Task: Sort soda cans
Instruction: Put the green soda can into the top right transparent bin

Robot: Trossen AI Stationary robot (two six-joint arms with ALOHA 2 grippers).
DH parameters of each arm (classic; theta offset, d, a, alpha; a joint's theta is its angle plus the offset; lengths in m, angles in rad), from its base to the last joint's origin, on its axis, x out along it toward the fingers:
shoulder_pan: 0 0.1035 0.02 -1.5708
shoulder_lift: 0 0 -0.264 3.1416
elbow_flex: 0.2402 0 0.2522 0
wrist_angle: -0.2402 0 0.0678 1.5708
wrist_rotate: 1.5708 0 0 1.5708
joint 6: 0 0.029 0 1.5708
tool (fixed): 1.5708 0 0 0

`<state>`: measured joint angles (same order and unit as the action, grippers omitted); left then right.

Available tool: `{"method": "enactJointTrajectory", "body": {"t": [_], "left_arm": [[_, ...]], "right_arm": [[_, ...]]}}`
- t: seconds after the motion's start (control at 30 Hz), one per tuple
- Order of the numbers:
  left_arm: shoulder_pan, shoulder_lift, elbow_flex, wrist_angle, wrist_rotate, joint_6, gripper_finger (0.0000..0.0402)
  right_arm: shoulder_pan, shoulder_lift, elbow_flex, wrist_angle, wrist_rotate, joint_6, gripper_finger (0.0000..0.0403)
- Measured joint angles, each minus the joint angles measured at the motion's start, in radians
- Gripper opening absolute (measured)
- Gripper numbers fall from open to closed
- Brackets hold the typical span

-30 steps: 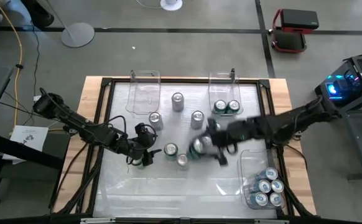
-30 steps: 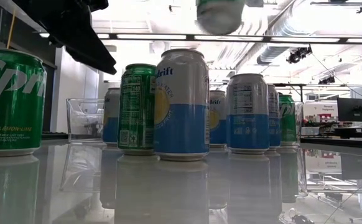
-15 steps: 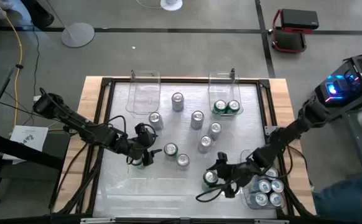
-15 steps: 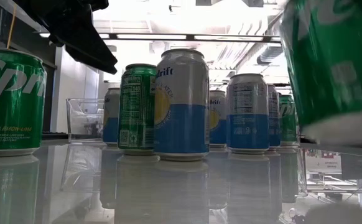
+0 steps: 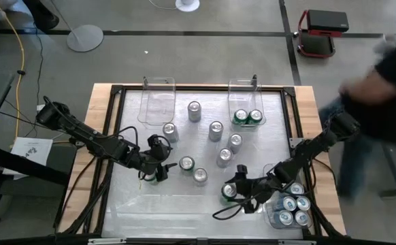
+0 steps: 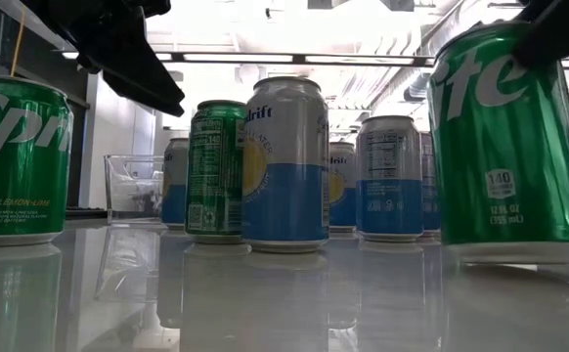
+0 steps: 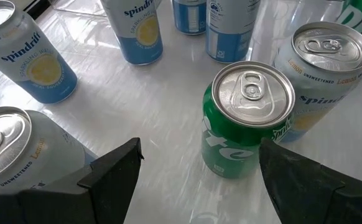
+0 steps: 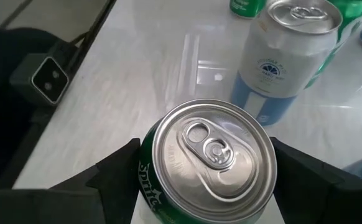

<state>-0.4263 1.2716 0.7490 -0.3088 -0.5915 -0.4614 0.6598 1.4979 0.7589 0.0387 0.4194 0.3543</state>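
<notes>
A: High view first: we see the right gripper (image 5: pixel 233 192) low at about five o'clock on the table (image 5: pixel 205 211), around a green Sprite can (image 5: pixel 229 192) that stands just beside the clear bin (image 5: pixel 271 175) at the table's right near corner.

B: In the right wrist view we find that same can (image 8: pixel 207 163) between the two dark fingers (image 8: pixel 116 167), which sit close at either side. We cannot tell whether they press on it. In the low view it stands upright on the tabletop.

A: The left gripper (image 5: pixel 156 171) hangs at about eight o'clock. In the left wrist view we see its jaws spread wide, with another green can (image 7: pixel 246 118) standing free ahead of them.

B: Around the centre we count loose cans, blue and silver Spindrift cans (image 5: pixel 216 130) among them. Two green cans (image 5: pixel 248 117) sit in the bin (image 5: pixel 243 87) at one o'clock, and several blue cans (image 5: pixel 292 207) fill the five o'clock bin. A third bin (image 5: pixel 158 92) at eleven o'clock holds nothing.

A: We also see a person (image 5: pixel 382 75), blurred, at three o'clock beyond the table.
</notes>
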Motion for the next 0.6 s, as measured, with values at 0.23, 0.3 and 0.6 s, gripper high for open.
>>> {"method": "enactJointTrajectory", "body": {"t": [0.23, 0.3, 0.6], "left_arm": [[0.0, 0.0, 0.0, 0.0, 0.0, -0.008, 0.0303], [0.0, 0.0, 0.0, 0.0, 0.0, -0.008, 0.0303], [0.0, 0.0, 0.0, 0.0, 0.003, -0.009, 0.0303]], "right_arm": [[-0.001, 0.0, -0.001, -0.01, -0.005, -0.023, 0.0323], [-0.001, 0.001, -0.001, -0.015, -0.012, -0.023, 0.033], [-0.001, 0.005, 0.1, -0.196, -0.011, -0.093, 0.0337]]}}
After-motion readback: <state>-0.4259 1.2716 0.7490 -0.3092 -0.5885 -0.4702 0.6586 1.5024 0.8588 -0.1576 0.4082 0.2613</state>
